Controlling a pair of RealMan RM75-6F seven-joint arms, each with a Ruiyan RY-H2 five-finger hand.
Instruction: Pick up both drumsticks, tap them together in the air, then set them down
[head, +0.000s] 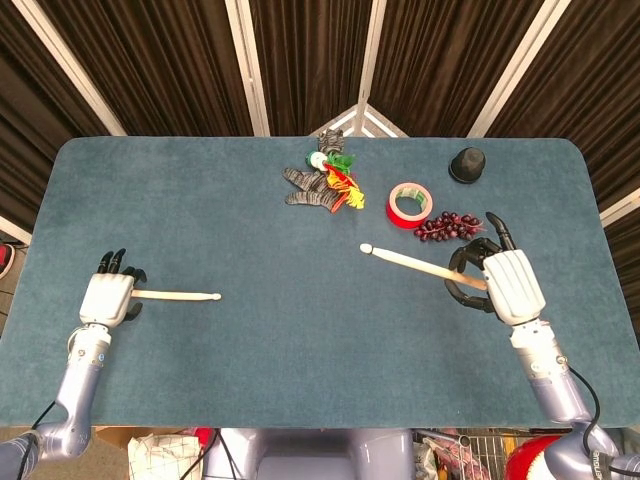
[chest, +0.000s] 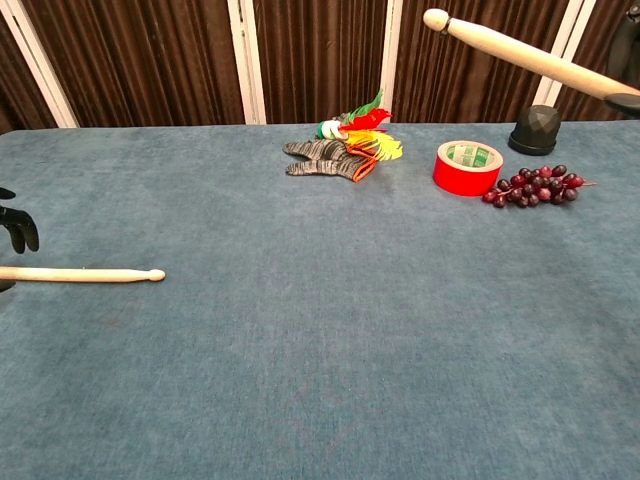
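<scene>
One wooden drumstick (head: 176, 295) (chest: 82, 274) lies flat on the blue table (head: 250, 340), its tip pointing right. My left hand (head: 108, 296) hovers over its butt end with fingers apart; only dark fingertips (chest: 16, 228) show at the chest view's left edge, just above the stick. The second drumstick (head: 420, 266) (chest: 520, 55) is up in the air, tip pointing left. My right hand (head: 505, 285) grips its butt end, and in the chest view the hand (chest: 630, 60) is mostly cut off at the right edge.
Along the back of the table sit a striped cloth with colourful toy bits (head: 325, 180) (chest: 340, 150), a red tape roll (head: 408, 203) (chest: 467, 166), a bunch of dark grapes (head: 447, 225) (chest: 535, 187) and a black object (head: 467, 165) (chest: 537, 128).
</scene>
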